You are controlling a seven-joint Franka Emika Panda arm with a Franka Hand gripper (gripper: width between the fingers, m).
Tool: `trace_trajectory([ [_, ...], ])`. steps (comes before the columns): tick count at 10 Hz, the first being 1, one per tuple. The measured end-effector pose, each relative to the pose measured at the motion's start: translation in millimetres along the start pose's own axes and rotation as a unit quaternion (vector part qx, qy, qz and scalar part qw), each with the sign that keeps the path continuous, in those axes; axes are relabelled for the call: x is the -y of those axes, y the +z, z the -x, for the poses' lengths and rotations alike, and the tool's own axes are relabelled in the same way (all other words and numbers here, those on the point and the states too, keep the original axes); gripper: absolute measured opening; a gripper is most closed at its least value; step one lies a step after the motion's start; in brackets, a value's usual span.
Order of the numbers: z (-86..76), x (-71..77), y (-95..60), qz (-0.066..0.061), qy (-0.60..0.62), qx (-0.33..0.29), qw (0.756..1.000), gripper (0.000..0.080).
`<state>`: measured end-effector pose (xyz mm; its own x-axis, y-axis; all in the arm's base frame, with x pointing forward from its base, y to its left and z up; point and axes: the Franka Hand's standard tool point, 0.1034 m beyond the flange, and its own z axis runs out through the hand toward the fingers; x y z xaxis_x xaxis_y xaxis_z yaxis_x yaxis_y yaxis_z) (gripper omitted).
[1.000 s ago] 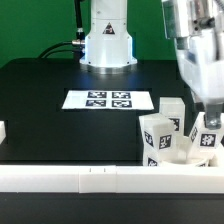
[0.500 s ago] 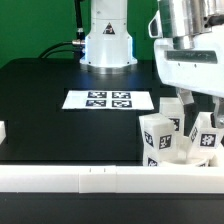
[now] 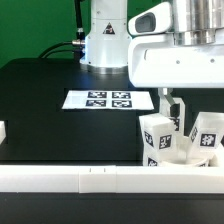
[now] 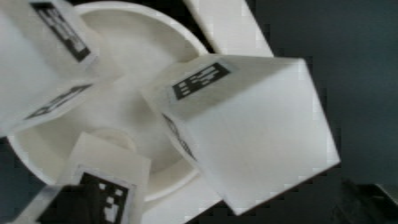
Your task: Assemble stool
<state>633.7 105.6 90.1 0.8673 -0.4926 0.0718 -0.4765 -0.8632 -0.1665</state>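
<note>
The stool's white parts sit at the exterior view's right, behind the rail. Three blocky tagged legs stand upright, two (image 3: 158, 135) nearer the middle and one (image 3: 207, 134) at the edge. The round seat's rim (image 3: 178, 157) shows low between them. In the wrist view the ring-shaped seat (image 4: 125, 60) lies below me, with two large tagged legs (image 4: 249, 120) and a smaller one (image 4: 103, 186) against it. My gripper (image 3: 190, 110) hangs just above and behind the legs. One dark finger (image 3: 176, 106) shows beside the nearer leg. The jaws look apart and hold nothing.
The marker board (image 3: 110, 100) lies flat mid-table. A long white border rail (image 3: 90, 178) runs along the front edge. A small white block (image 3: 3, 131) sits at the exterior view's far left. The robot base (image 3: 107, 40) stands at the back.
My hand has turned almost in place, now filling the upper right. The legs and seat have not moved.
</note>
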Motion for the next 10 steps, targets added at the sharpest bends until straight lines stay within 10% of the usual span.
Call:
trace_trajectory([
  [8,1.5,11.1,-11.4,0.034,-0.445,0.01,0.895,0.0649],
  [10,10.9,23.9,-9.4,0.07,-0.656,0.032,0.751,0.0649],
])
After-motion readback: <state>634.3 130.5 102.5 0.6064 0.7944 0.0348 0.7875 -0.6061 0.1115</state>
